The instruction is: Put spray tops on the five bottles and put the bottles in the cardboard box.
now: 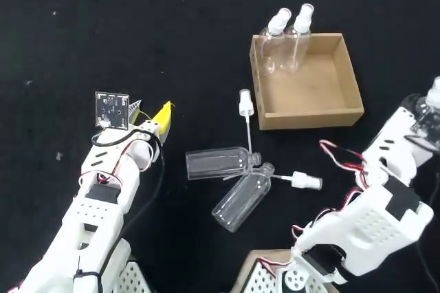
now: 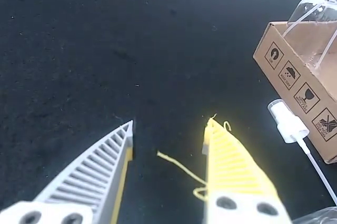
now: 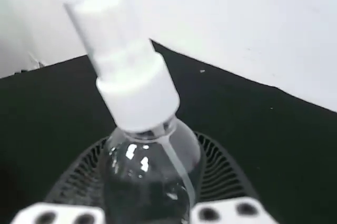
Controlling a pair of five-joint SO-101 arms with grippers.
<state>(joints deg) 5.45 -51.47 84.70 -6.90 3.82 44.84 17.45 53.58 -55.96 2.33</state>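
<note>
Right wrist view: capped bottle (image 3: 139, 155) between right jaws, base cut off. Left jaws part open.

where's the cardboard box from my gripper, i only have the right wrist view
Observer: In the high view the cardboard box sits to the left of the right gripper, open side up.
Operator: anything in it yet
Observer: Two capped bottles lean in its far left corner.
Operator: what's left to cap
Observer: Two uncapped bottles lie on their sides between the arms, with two loose spray tops close by.
</note>
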